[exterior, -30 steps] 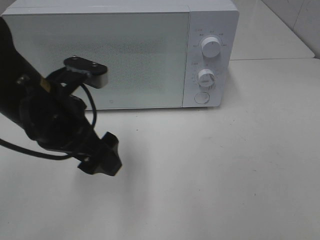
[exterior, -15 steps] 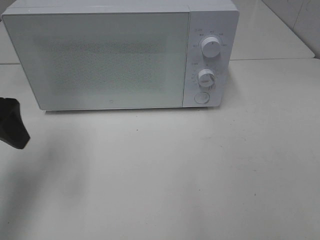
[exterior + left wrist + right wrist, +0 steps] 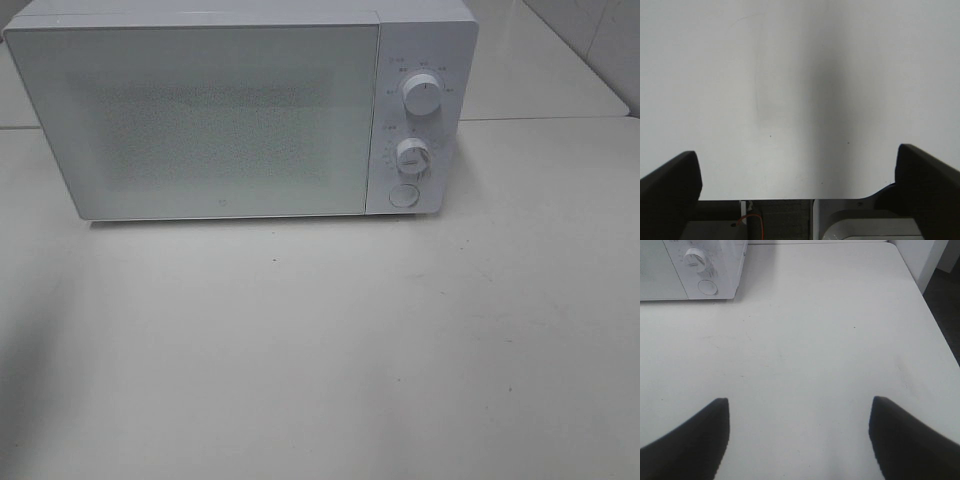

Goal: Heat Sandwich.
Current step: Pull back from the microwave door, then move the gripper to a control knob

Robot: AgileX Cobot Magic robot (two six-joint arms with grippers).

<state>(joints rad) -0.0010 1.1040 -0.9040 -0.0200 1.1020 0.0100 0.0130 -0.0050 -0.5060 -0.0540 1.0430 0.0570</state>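
**A:** How far along is the heating?

**B:** Late or very early, and I can't say which. The microwave (image 3: pixel 240 110) stands at the back of the worktop (image 3: pixel 350 350) with its door (image 3: pixel 200 120) shut. The sandwich is in none of the views. It may be inside, but the door panel is frosted and shows nothing behind it.

**A:** Is either hand carrying it?

**B:** No. The left hand (image 3: pixel 799 175) has its fingers spread wide over bare worktop with nothing between them. The right hand (image 3: pixel 800 410) is the same, parted and empty, and looks toward the microwave's control corner. Neither shows in the high view.

**A:** So what would be left?

**B:** If the sandwich is inside, I'd guess the two dials (image 3: pixel 423 95) or the round button (image 3: pixel 404 196) below them come next. If not, everything is left.

**A:** And the surface and the room?

**B:** The worktop is white and matt, with a few faint specks and scuffs. Only the microwave stands on it. A second pale surface (image 3: pixel 540 70) runs behind, and there is what looks like tiled wall (image 3: pixel 610 40) in the far corner. The right wrist view shows dark floor (image 3: pixel 947 305) past the worktop's edge.
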